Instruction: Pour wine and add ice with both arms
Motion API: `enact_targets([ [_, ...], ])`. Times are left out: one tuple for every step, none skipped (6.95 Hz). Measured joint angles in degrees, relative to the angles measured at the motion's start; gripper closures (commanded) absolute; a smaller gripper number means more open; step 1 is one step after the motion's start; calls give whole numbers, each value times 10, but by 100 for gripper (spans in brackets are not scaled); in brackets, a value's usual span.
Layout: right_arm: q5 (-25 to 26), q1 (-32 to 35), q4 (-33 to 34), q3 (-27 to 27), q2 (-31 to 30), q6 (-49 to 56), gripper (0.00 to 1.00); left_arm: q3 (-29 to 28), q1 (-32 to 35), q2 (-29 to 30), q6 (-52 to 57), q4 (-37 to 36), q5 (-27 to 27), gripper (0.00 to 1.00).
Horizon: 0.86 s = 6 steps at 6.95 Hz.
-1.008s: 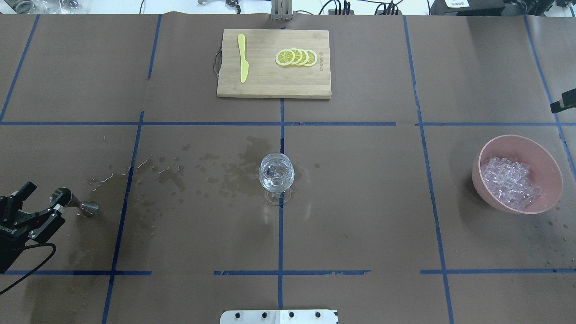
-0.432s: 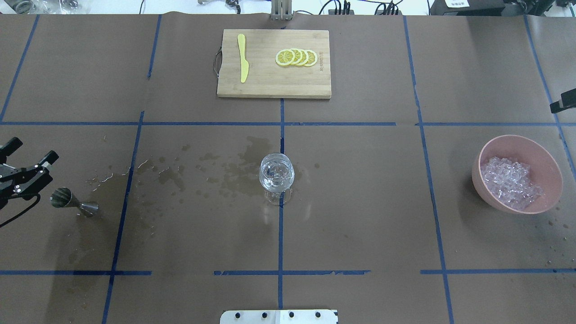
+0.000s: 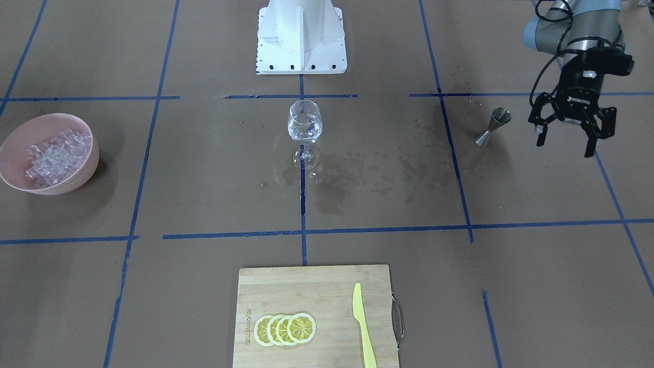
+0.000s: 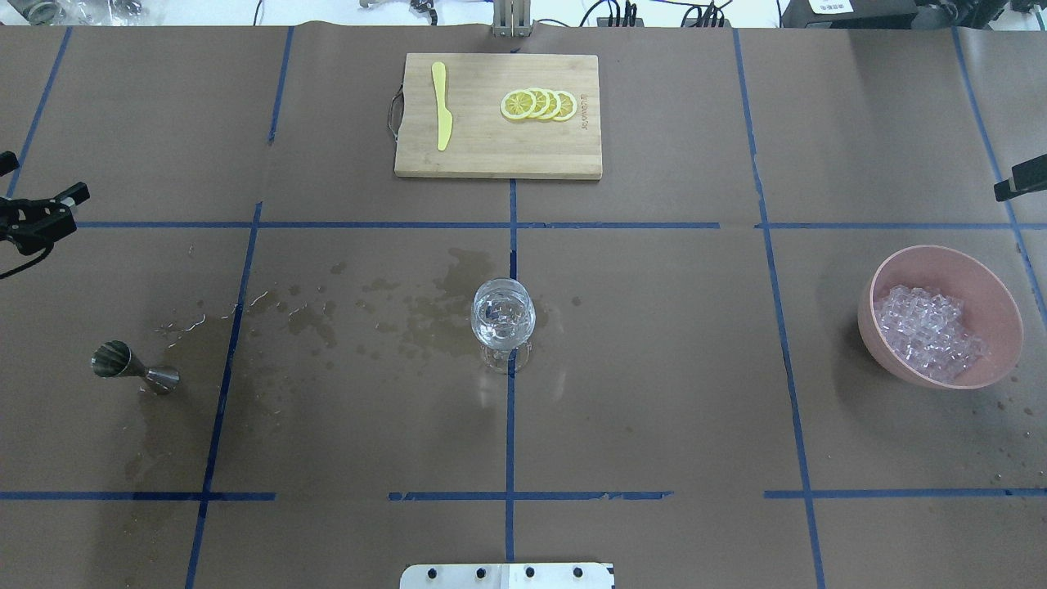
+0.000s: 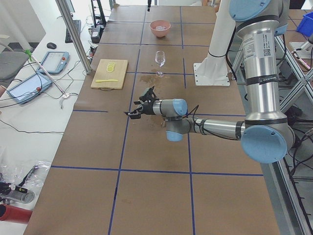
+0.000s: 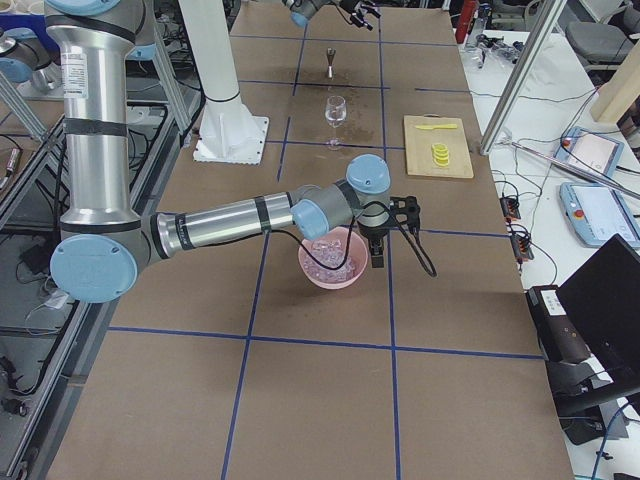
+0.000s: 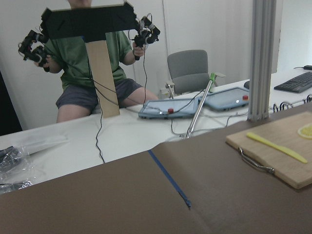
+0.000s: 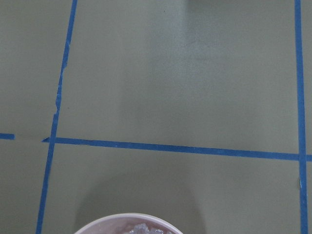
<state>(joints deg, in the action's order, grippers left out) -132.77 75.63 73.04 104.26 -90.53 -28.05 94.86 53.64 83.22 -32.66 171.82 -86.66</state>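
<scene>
A clear wine glass (image 4: 504, 315) (image 3: 304, 122) stands at the table's middle with clear liquid in its bowl. A steel jigger (image 4: 135, 368) (image 3: 493, 125) stands alone on a wet patch to the glass's left. My left gripper (image 3: 563, 147) (image 4: 37, 182) hangs open and empty above the table, beyond the jigger near the left edge. The ice (image 4: 928, 331) (image 3: 53, 156) fills a pink bowl (image 4: 994, 282) (image 6: 335, 275) at the right. Only a black piece of my right gripper (image 4: 1018, 182) shows, just past the bowl, and I cannot tell its state. The right wrist view catches the bowl's rim (image 8: 129, 228).
At the table's far side lies a wooden cutting board (image 4: 497, 155) with lemon slices (image 4: 540, 105) and a yellow knife (image 4: 442, 105). Wet stains (image 4: 409, 315) spread left of the glass. The white pedestal (image 3: 301, 36) stands at the near edge. A person (image 7: 87, 63) sits past the table end.
My left gripper has drawn back from the jigger, rising and moving toward the table's far side, open throughout. The jigger stays standing where it was. Glass and bowl are unmoved.
</scene>
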Motion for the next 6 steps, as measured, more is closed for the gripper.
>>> enact_targets([
  [12, -13, 0, 3, 5, -12, 0, -21, 89, 44, 46, -92, -129, 0],
  [19, -34, 0, 9, 5, -40, 0, -35, 149, 64, 80, -169, -222, 0],
  [25, -59, 0, 13, -1, -70, 0, -41, 187, 71, 94, -251, -292, 0],
  [28, -82, 0, 19, -14, -90, 0, -42, 208, 73, 99, -324, -344, 0],
  [29, -102, 0, 29, -28, -112, 0, -43, 217, 72, 100, -369, -391, 0],
  [29, -125, 0, 45, -42, -145, 1, -42, 222, 68, 100, -394, -434, 0],
])
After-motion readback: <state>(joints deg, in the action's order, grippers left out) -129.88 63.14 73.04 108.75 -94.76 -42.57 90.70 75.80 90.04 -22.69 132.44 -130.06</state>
